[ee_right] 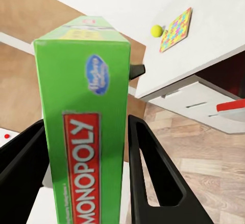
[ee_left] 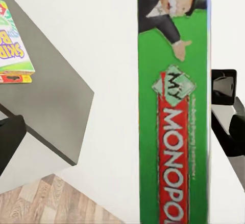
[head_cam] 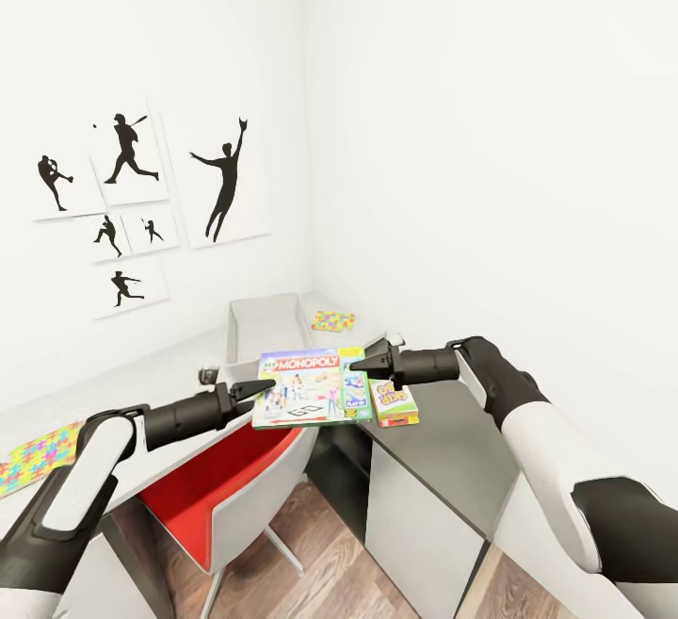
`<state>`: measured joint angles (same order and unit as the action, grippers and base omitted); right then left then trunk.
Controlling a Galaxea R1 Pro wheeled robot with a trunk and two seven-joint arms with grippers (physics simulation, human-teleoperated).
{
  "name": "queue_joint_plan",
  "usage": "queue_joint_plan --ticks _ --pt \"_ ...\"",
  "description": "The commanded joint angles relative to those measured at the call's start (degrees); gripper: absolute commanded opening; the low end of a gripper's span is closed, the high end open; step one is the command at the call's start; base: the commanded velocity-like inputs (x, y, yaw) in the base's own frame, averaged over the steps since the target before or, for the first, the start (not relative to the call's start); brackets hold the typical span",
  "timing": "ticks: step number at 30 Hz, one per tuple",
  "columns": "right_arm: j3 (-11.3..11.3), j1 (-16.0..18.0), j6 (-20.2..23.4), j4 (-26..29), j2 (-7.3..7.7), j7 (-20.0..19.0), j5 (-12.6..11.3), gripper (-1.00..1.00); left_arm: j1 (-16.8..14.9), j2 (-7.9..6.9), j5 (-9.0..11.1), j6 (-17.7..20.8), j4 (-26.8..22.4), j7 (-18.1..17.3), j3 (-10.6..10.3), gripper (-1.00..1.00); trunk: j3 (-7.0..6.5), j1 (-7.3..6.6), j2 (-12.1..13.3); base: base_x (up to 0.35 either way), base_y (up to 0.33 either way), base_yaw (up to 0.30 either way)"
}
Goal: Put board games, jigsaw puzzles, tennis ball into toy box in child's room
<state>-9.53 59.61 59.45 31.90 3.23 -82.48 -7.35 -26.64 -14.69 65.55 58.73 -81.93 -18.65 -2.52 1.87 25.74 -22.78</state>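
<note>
Robot holds a Monopoly box (head_cam: pixel 314 387) level in the right gripper above the desk corner.

Head view: the left gripper (head_cam: pixel 263 390) is open at one edge, the right gripper (head_cam: pixel 363 364) pinches the opposite edge; toy box (head_cam: pixel 266 324) behind, a jigsaw puzzle (head_cam: pixel 332 321) beside it, Skip-Bo box (head_cam: pixel 393 403) on the dark cabinet (head_cam: pixel 443 431).
Left wrist view: the green box edge, Skip-Bo box beyond.
Right wrist view: fingers (ee_right: pixel 148 168) clamp the box; tennis ball (ee_right: pixel 156 30) touches the puzzle.

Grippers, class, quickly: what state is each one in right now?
Left gripper: open at the Monopoly box's edge.
Right gripper: shut on the Monopoly box.
</note>
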Motion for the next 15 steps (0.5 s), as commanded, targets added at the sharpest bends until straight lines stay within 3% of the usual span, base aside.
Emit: queue_joint_plan --ticks 1,10,15 --pt "-0.37 0.07 0.55 0.01 0.07 0.08 -0.59 -1.00 -0.35 0.01 -0.46 -0.15 0.35 -0.48 -0.66 1.00 0.14 0.04 -0.14 0.000 0.000 0.000" --pt "-0.33 0.07 0.55 -0.01 0.04 0.05 -0.58 -1.00 -2.22 0.50 -0.50 -2.27 3.13 -0.49 -4.27 1.00 0.14 0.04 -0.14 0.000 0.000 0.000" --pt "-0.32 0.07 0.55 0.00 0.05 0.04 -0.57 -1.00 -2.55 0.65 -0.51 -2.72 3.80 -0.50 -4.90 1.00 0.14 0.04 -0.14 0.000 0.000 0.000"
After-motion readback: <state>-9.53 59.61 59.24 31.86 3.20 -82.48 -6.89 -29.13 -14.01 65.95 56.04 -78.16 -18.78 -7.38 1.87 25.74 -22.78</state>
